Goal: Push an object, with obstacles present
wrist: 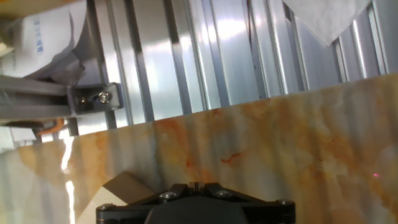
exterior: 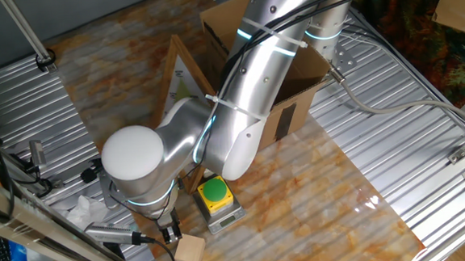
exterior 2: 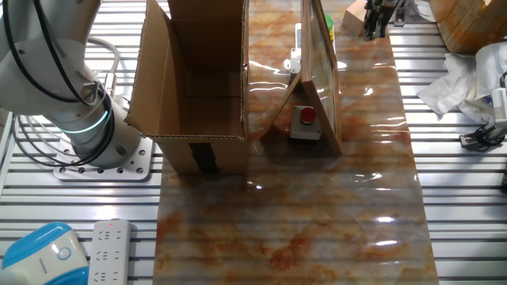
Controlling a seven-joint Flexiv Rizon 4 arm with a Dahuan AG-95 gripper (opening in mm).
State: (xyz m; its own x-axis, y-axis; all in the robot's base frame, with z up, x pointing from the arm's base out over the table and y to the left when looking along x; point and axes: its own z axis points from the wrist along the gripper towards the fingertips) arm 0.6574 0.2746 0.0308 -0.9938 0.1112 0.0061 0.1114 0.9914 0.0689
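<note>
At the table's near edge in one fixed view, around seven o'clock, the two-finger black gripper (exterior: 171,231) hangs just beside the small light-tan wooden cube (exterior: 189,250); its fingers are pressed together. The cube looks light, rigid and smooth-faced, likely to slide easily on the glossy marbled orange tabletop (exterior: 317,198). It needs no grasp, only a flat push low on one side face, to keep it from twisting. To its right, at about half past six, sits the yellow-and-green push-button on a grey base (exterior: 216,198). Behind stand the wooden-framed white board with a yellow-green diamond (exterior: 179,79) and the large brown cardboard box with black tape (exterior: 295,94), stiff and matte.
</note>
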